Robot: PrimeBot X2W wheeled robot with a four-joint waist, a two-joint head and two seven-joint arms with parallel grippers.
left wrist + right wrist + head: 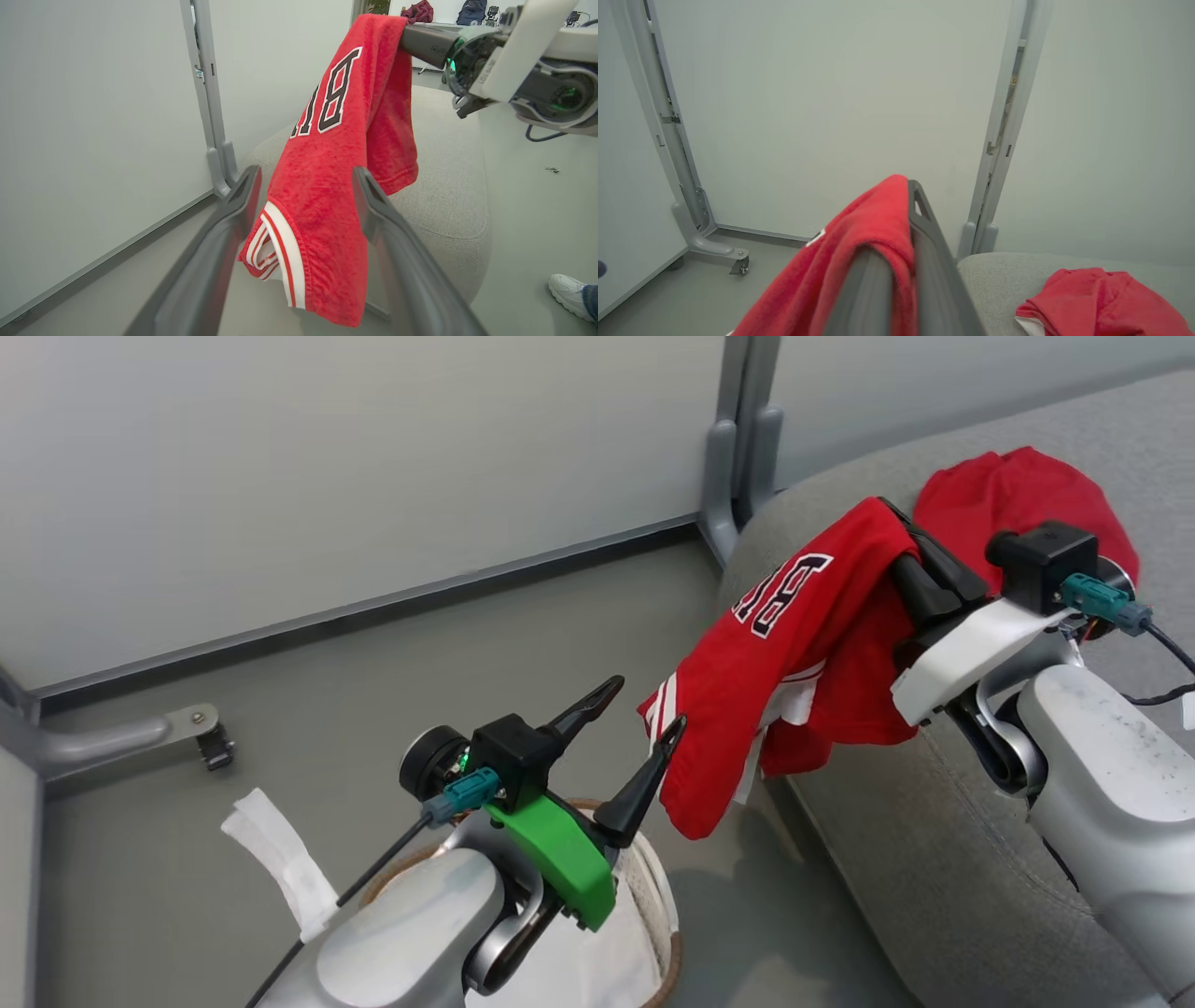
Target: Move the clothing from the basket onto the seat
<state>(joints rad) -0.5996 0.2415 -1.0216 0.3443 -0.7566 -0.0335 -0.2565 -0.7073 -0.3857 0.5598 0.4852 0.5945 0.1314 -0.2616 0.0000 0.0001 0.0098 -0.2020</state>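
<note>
A red jersey [784,644] with black-and-white block letters hangs from my right gripper [901,518], which is shut on its upper fold above the seat's left end. In the right wrist view the red fabric [859,261] drapes over the closed fingers [924,233]. My left gripper [644,705] stands open just left of the jersey's striped hem [280,242], which hangs beyond the spread fingers. A second red garment [1018,495] lies crumpled on the grey seat [934,859]. The basket [674,957] sits on the floor under my left arm, mostly hidden.
White cloth [597,971] lies in the basket, and a white strap-like piece [280,859] sticks out at its left. Grey partition walls with a footed leg [140,737] and posts [738,476] close off the back. A person's white shoe [567,289] is on the floor beside the seat.
</note>
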